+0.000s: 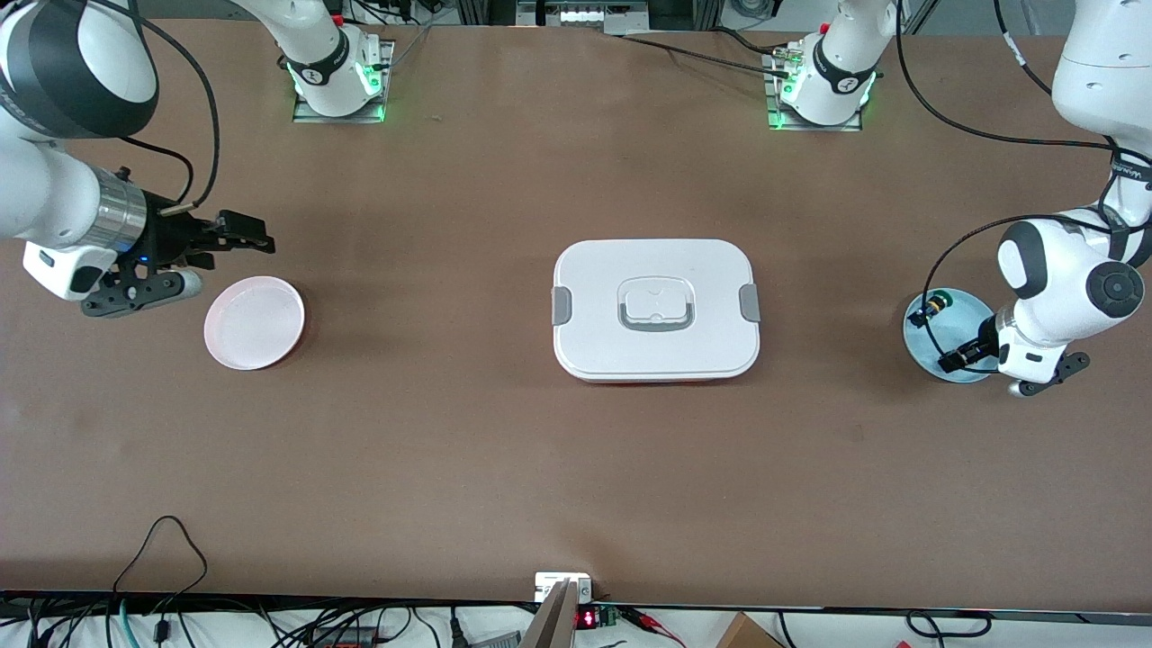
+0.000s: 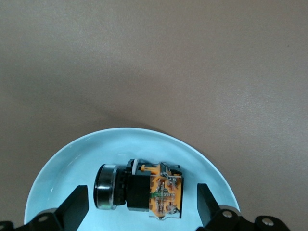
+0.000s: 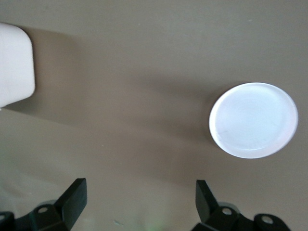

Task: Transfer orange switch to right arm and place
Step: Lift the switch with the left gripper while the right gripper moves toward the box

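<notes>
1. Counter (image 1: 504,468): brown, flat; three main things on it in a row between the two arm ends.
2. White box (image 1: 656,310): lidded, grey clips at both ends and a grey handle on the lid; sits mid-counter, between the two plates and well apart from both.
3. Blue plate (image 1: 922,346): at the left arm's end of the counter; it holds one small part.
4. Orange switch (image 2: 144,188): lies on its side in the blue plate; black barrel with a silver ring at one end, orange block with metal contacts at the other; in the front view it is in plain sight beside the left claw.
5. Left claw (image 2: 143,208): low over the blue plate, fingers spread; one finger (image 2: 77,206) on each side of the switch; gaps show on both sides, so not touching it.
6. Right claw (image 1: 245,231): up over bare counter at the right arm's end, just above and beside the white plate (image 1: 255,322); fingers spread, holding nothing; this arm is moving.
7. White plate: holds nothing; in the right wrist view it shows as a round pale disc (image 3: 253,120).
</notes>
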`<action>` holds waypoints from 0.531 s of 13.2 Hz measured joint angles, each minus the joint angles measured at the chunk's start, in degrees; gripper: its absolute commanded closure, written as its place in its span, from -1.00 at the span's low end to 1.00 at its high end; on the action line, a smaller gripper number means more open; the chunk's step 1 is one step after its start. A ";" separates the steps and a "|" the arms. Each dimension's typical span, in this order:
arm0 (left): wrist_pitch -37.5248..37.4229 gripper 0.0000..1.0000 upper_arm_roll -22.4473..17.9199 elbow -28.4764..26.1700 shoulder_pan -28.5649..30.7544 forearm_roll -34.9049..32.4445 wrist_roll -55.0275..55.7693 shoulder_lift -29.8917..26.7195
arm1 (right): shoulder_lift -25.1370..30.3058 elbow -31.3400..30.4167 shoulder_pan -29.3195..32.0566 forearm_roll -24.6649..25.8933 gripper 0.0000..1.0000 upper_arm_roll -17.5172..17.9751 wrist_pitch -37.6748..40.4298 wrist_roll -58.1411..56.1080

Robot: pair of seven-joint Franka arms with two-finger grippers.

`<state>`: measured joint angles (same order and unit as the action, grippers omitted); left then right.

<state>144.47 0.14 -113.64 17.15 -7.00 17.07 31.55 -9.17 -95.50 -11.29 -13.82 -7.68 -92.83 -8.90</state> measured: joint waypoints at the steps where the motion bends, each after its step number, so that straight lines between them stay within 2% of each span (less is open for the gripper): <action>1: 0.00 -0.87 0.00 -0.02 0.11 0.00 0.00 0.11 | -0.02 -1.72 0.00 -2.81 -1.00 0.00 -1.31 -0.02; 2: 0.00 -0.73 0.00 -0.03 0.27 0.00 -0.02 0.29 | -0.07 -3.40 -0.01 -5.96 -1.00 0.01 -2.43 -0.08; 3: 0.01 -0.46 0.00 -0.03 0.43 0.00 -0.04 0.49 | -0.12 -4.64 -0.04 -9.06 -1.00 0.01 -3.10 -0.17; 4: 0.03 -0.11 0.00 -0.03 0.53 0.00 -0.06 0.65 | -0.18 -5.38 -0.11 -12.05 -1.00 0.03 -3.27 -0.44; 5: 0.07 0.01 0.00 -0.03 0.58 0.00 -0.11 0.72 | -0.18 -5.96 -0.27 -15.46 -1.00 0.08 -3.29 -1.04; 7: 0.23 0.08 0.01 0.01 0.58 0.00 -0.17 0.70 | -0.45 -7.16 -0.81 -22.95 -1.00 0.14 -3.28 -3.82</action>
<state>144.70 0.15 -113.63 17.73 -7.00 16.90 32.26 -9.62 -102.65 -12.10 -36.77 -7.54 -96.11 -12.73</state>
